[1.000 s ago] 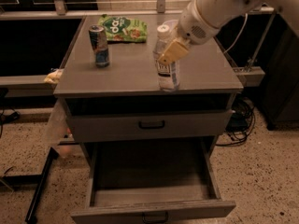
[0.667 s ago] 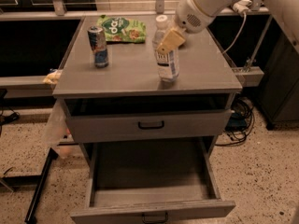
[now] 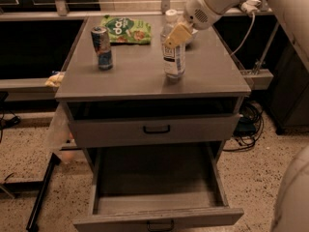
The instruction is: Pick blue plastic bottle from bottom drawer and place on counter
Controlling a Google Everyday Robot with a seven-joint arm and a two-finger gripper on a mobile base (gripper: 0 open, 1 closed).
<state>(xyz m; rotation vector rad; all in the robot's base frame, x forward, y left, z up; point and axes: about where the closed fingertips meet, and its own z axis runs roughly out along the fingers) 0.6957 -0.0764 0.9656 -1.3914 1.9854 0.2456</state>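
Observation:
The blue plastic bottle, clear with a white cap and a pale label with a dark band, stands upright on the counter, right of centre. My gripper comes in from the upper right on a white arm and sits against the bottle's upper part, just below the cap. The bottom drawer is pulled fully out below, and nothing shows inside it.
A blue-red-silver drink can stands on the counter's left side. A green snack bag lies at the back. The upper drawer is closed. Cables lie on the floor at the right, and a black bar at the left.
The bottle and my gripper moved a little toward the back of the counter. The arm has moved nearly level toward the back, while the bottle's base stays on the counter.

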